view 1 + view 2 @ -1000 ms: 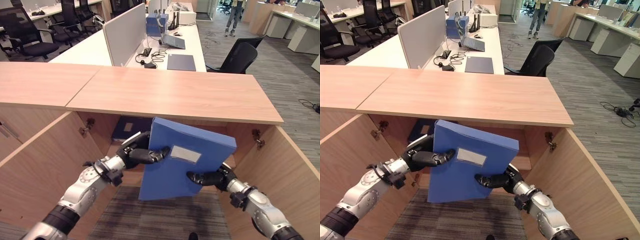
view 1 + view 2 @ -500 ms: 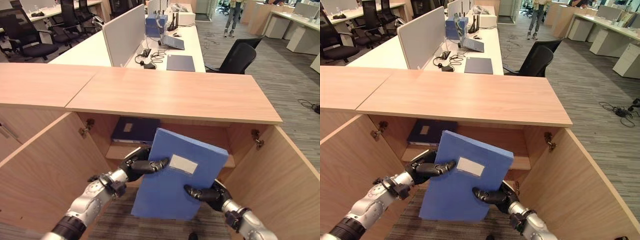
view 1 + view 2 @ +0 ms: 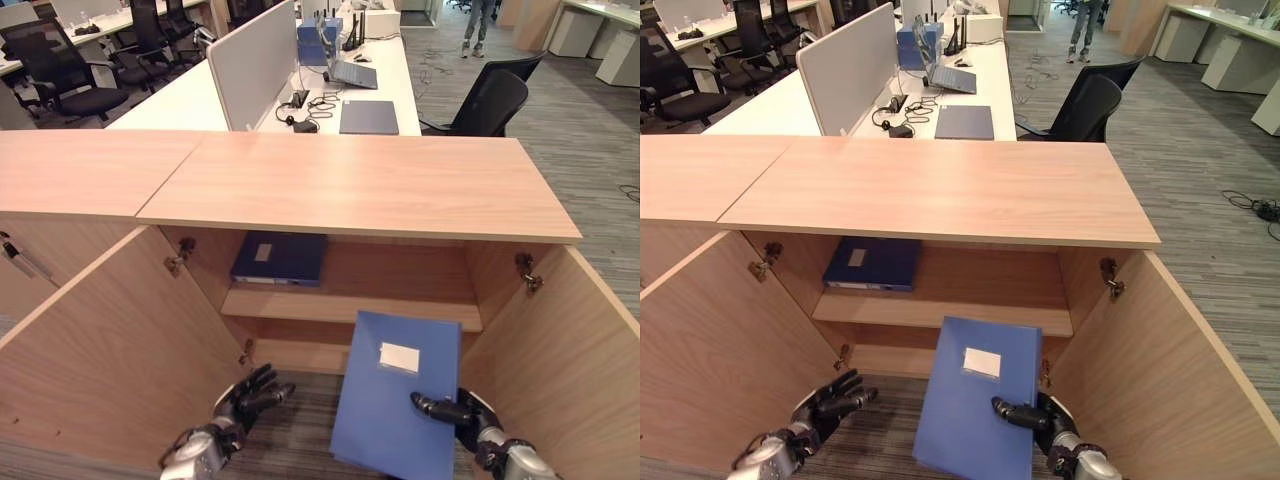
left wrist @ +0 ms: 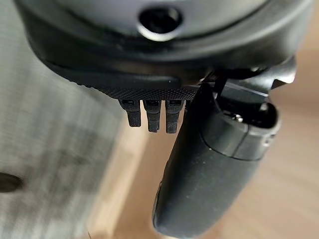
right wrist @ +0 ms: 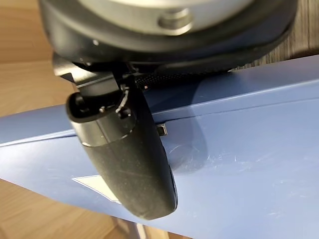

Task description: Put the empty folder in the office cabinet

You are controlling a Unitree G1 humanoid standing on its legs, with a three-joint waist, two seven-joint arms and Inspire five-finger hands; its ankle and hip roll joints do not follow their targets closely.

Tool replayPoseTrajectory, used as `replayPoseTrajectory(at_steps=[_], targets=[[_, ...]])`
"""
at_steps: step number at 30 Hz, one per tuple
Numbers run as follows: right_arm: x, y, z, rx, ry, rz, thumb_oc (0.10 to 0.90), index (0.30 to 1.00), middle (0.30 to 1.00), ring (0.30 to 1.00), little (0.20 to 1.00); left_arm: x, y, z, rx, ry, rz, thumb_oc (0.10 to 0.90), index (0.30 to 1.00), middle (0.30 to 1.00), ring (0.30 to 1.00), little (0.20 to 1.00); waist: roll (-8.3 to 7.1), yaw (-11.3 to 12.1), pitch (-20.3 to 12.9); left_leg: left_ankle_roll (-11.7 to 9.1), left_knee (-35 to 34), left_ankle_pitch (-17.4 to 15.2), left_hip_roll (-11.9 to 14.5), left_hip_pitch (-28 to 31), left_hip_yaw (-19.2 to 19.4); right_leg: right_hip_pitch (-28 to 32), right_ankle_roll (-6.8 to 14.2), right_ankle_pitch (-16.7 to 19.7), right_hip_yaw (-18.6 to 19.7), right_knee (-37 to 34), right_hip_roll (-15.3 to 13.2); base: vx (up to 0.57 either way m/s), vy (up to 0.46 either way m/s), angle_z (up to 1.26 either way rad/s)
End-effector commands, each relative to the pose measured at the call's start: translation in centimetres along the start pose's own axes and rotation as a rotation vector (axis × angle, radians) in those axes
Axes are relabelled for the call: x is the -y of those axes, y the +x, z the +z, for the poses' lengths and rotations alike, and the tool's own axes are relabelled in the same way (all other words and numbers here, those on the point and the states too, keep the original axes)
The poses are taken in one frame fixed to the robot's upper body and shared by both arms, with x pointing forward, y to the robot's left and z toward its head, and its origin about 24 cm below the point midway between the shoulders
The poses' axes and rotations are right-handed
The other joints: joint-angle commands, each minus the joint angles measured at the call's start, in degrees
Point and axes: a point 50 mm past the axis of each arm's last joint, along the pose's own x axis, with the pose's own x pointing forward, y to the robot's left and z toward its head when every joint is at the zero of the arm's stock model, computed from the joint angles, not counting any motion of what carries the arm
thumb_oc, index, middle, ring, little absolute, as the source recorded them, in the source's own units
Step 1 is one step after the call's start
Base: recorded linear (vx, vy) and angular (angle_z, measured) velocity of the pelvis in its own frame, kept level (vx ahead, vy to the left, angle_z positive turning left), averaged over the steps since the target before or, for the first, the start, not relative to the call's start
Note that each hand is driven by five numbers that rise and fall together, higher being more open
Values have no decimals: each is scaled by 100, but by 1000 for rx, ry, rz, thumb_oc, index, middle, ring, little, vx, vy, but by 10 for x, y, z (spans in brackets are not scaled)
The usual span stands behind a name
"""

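A light blue folder (image 3: 385,415) with a white label stands tilted low in front of the cabinet's lower opening. My right hand (image 3: 452,410) holds it alone at its right edge. The thumb (image 5: 129,159) lies across the folder's face (image 5: 239,164), with the fingers behind it. My left hand (image 3: 245,395) is off the folder, down by the carpet at the lower left, its fingers (image 4: 149,114) straight and nothing in it. The wooden cabinet (image 3: 360,185) stands with both doors swung wide, and its inner shelf (image 3: 380,308) is bare on the right.
A dark blue folder (image 3: 280,258) lies flat on the shelf's left part. The left door (image 3: 110,350) and right door (image 3: 590,350) flank the opening. Behind the cabinet are desks, a partition screen (image 3: 250,65) and a black office chair (image 3: 490,100). A person (image 3: 480,20) stands far back.
My left hand has let go of the folder and dropped to the lower left. The folder has sunk lower and to the right, held by the right hand alone.
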Motion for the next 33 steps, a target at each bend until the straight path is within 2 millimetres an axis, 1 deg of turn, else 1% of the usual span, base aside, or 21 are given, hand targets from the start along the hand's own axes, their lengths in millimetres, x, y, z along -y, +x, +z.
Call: replayPoseTrajectory(at_steps=[1,2,3,4,5,6,8,9,10,11,14,21,22,23,24,25,28,29,30,31,33], targets=[[-16,17,68,262,6,49,400,300,300,300,300,21,14,63,238,-91,-16,800,900,900,900,900,64,45,18,-255,-36,-30,1,-171,-755,440,255,-729,-168,213,149,31,-54,10],[-13,20,64,259,101,17,400,300,300,300,300,11,15,53,199,-139,53,800,900,900,900,900,83,56,11,-273,-36,-17,11,-168,-780,461,239,-753,-196,199,168,20,-34,6],[-13,20,64,260,101,17,400,300,300,300,300,11,15,53,200,-139,53,800,900,900,900,900,83,54,14,-274,-36,-17,11,-167,-782,464,239,-754,-198,198,168,43,-74,9],[-12,25,57,252,266,-11,400,300,300,300,300,3,15,41,146,-175,115,800,900,900,900,900,96,70,3,-297,-36,-12,21,-170,-802,475,218,-776,-243,186,187,31,-52,8],[-13,28,54,240,331,-19,400,300,300,300,300,1,15,36,126,-180,127,800,900,900,900,900,101,80,3,-309,-36,-11,26,-164,-805,484,206,-790,-258,183,197,31,-52,11],[-13,28,54,240,331,-18,400,300,300,300,300,1,15,36,127,-180,127,800,900,900,900,900,101,78,6,-309,-36,-11,27,-163,-806,486,205,-791,-259,183,197,15,-33,9],[-26,34,54,246,437,20,400,300,300,300,300,-4,14,25,85,-198,157,800,900,900,900,900,107,102,27,-335,-36,-1,56,-159,-818,494,183,-810,-286,186,216,21,-55,18],[-38,38,57,275,561,64,400,300,300,300,300,-4,13,14,43,-196,157,800,900,900,900,900,115,119,49,-351,-36,13,81,-167,-844,479,173,-823,-300,195,233,20,-47,11],[-38,38,57,275,561,65,400,300,300,300,300,-4,13,14,43,-196,157,800,900,900,900,900,114,119,49,-351,-36,13,81,-167,-846,479,172,-824,-302,196,233,25,-39,0],[-45,40,59,291,621,90,400,300,300,300,300,-5,12,6,10,-186,160,800,900,900,900,900,111,125,54,-366,-36,22,100,-178,-853,472,162,-831,-322,193,240,16,-36,0],[-64,46,75,361,771,154,400,300,300,300,300,-2,10,-12,-57,-167,152,800,900,900,900,900,105,164,90,-407,-36,72,167,-247,-868,422,138,-850,-392,207,258,13,-47,8],[-85,47,139,573,943,215,400,300,300,300,300,0,4,-40,-153,-123,166,800,900,900,900,900,102,248,192,-468,-36,218,240,-598,-972,176,85,-854,-613,199,258,-8,-39,18],[-88,45,160,651,987,233,400,300,300,300,300,-2,0,-48,-183,-92,173,800,900,900,900,900,116,273,240,-474,-36,260,236,-717,-1012,91,74,-837,-676,169,249,-38,-37,40],[-86,44,172,690,992,238,400,300,300,300,300,-5,-1,-50,-193,-80,182,800,900,900,900,900,117,280,261,-476,-36,281,236,-792,-1025,34,73,-825,-711,157,240,-34,-26,31],[-86,44,173,691,992,238,400,300,300,300,300,-4,-1,-49,-192,-79,182,800,900,900,900,900,116,278,257,-476,-36,284,235,-806,-1030,22,72,-824,-715,158,238,-12,-15,15],[-86,42,182,722,997,243,400,300,300,300,300,-6,-2,-51,-200,-66,188,800,900,900,900,900,120,286,271,-476,-36,303,233,-868,-1045,-22,71,-811,-731,144,228,-13,-11,6],[-78,35,216,841,1031,254,400,300,300,300,300,-15,-7,-57,-223,-34,211,800,900,900,900,900,170,340,325,-489,-36,331,232,-1090,-1057,-215,83,-786,-770,104,212,-1,-2,3],[-67,31,234,914,1082,238,400,300,300,300,300,-20,-11,-61,-233,-34,223,800,900,900,900,900,201,371,349,-501,-36,361,213,-1246,-1057,-348,95,-760,-783,80,199,17,-7,15],[-61,28,243,950,1103,225,400,300,300,300,300,-24,-12,-61,-231,-33,232,800,900,900,900,900,209,389,356,-491,-36,370,202,-1315,-1060,-420,106,-736,-785,76,192,5,-2,21],[-61,28,243,951,1103,226,400,300,300,300,300,-24,-12,-60,-230,-33,232,800,900,900,900,900,208,392,351,-490,-36,372,201,-1326,-1059,-432,107,-735,-784,77,191,18,2,14],[-45,21,258,1024,1159,184,400,300,300,300,300,-29,-15,-62,-222,-54,251,800,900,900,900,900,244,436,390,-482,-36,404,175,-1497,-1072,-575,139,-705,-790,53,155,0,3,4]])
